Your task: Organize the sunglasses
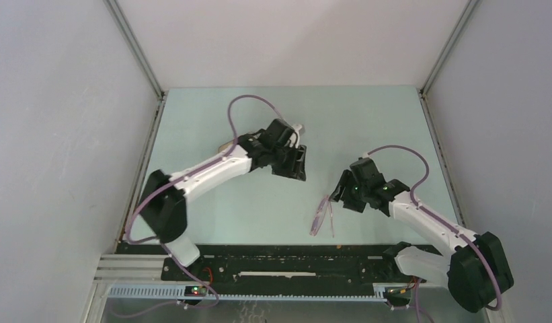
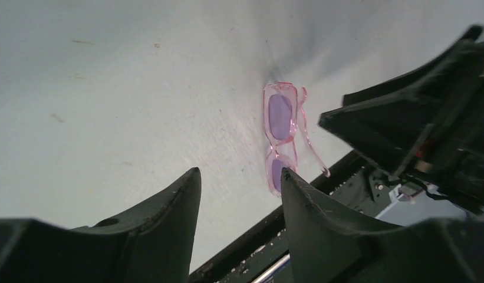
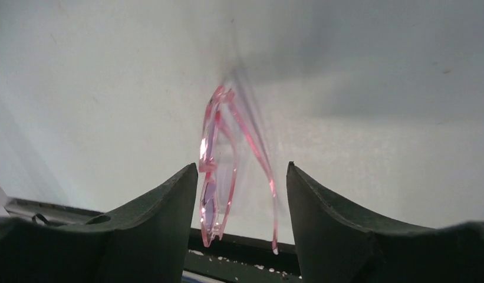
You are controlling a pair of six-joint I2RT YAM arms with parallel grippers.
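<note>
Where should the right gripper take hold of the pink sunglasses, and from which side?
Probably the bridge between the lenses, from above. The sunglasses have a thin frame front, which the open fingers of the right gripper straddle; the slim arms look likelier to bend or slip.

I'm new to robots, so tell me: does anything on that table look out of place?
Only the sunglasses: they lie near the table's front edge, one arm splayed out rather than folded. Nothing looks broken.
</note>
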